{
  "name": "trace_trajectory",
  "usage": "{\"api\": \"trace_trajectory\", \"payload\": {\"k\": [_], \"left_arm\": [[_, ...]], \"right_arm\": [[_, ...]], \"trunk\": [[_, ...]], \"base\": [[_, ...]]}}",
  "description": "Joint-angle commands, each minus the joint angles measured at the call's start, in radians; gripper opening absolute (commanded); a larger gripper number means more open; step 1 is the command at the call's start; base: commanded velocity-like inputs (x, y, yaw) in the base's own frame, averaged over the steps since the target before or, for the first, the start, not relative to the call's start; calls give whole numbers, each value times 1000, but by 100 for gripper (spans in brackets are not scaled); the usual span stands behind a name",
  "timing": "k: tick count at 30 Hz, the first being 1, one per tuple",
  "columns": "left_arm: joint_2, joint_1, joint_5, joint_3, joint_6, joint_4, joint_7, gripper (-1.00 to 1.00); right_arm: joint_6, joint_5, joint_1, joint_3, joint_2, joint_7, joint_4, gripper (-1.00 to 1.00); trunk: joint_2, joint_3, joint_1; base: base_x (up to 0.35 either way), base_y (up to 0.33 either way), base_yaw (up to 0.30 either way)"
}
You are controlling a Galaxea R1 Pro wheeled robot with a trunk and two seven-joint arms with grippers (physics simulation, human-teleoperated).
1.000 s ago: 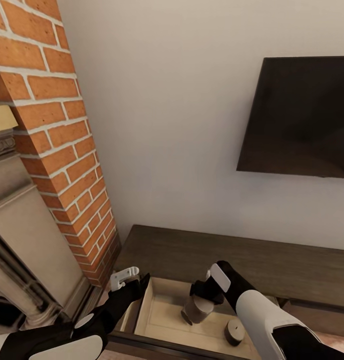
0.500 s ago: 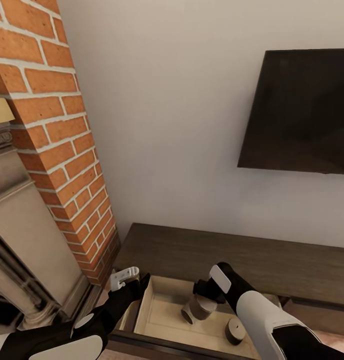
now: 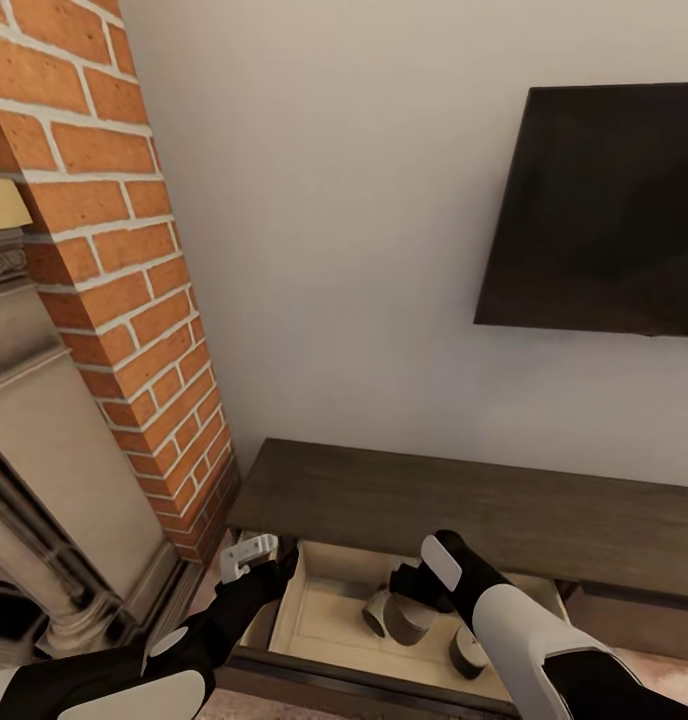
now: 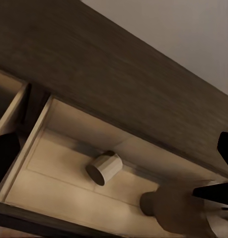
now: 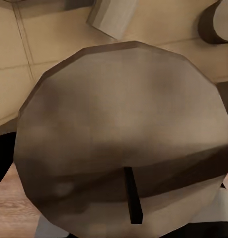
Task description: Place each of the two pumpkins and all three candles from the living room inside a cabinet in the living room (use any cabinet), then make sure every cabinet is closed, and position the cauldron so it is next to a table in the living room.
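Low in the head view, the cabinet [image 3: 414,505] has one pale drawer [image 3: 319,625] pulled out; the right gripper [image 3: 416,600] reaches into it, its jaws closed around a tan candle [image 3: 409,620] held just over the drawer floor; a second candle [image 3: 376,612] lies on its side just left of it, and a third candle [image 3: 468,650] stands at lower right. At lower left the left gripper [image 3: 246,556] hovers beside the drawer's left edge, jaws wide open and holding nothing; a dark TV [image 3: 604,210] hangs at upper right; brick fireplace [image 3: 114,290] at left.
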Motion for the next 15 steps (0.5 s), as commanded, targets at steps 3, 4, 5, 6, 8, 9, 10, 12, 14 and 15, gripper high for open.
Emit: {"api": "trace_trajectory", "payload": {"k": [3, 4, 5, 6, 8, 9, 10, 12, 14, 15], "left_arm": [[0, -2, 4, -2, -4, -1, 2, 100], [0, -2, 4, -2, -4, -1, 3, 100], [1, -2, 4, -2, -4, -1, 3, 100], [1, -2, 4, -2, -4, -1, 3, 100], [1, -2, 4, -2, -4, -1, 3, 100], [1, -2, 4, -2, -4, -1, 3, 100], [1, -2, 4, -2, -4, -1, 3, 100], [1, -2, 4, -2, -4, -1, 3, 100], [1, -2, 4, -2, -4, -1, 3, 100], [1, -2, 4, -2, -4, -1, 3, 100]], "right_arm": [[2, -11, -1, 8, -1, -8, -2, -100], [2, -11, -1, 9, -1, -8, -2, -100], [2, -11, -1, 9, -1, -8, -2, -100], [2, -11, -1, 9, -1, -7, -2, -100], [2, -11, -1, 10, -1, -7, -2, -100], [2, -11, 0, 10, -1, -6, -2, -100], [2, -11, 0, 10, -2, -6, -2, -100], [0, -3, -1, 10, -1, -6, -2, -100], [-11, 10, 0, 10, -1, -6, -2, -100], [-18, 16, 0, 10, -1, -6, -2, -100]], "trunk": [[-22, -10, 11], [-29, -14, 15], [-36, -17, 19], [-43, -20, 23], [-57, -26, 30], [-64, -29, 34], [-71, -32, 38], [-85, -39, 46], [-99, -45, 53], [-106, -48, 57]], "base": [[-90, 0, 0], [-34, 0, 0], [-22, 0, 0], [-11, 0, 0], [-6, 0, 0], [-3, 0, 0], [-2, 0, 0], [0, 0, 0], [0, 0, 0], [0, 0, 0]]}}
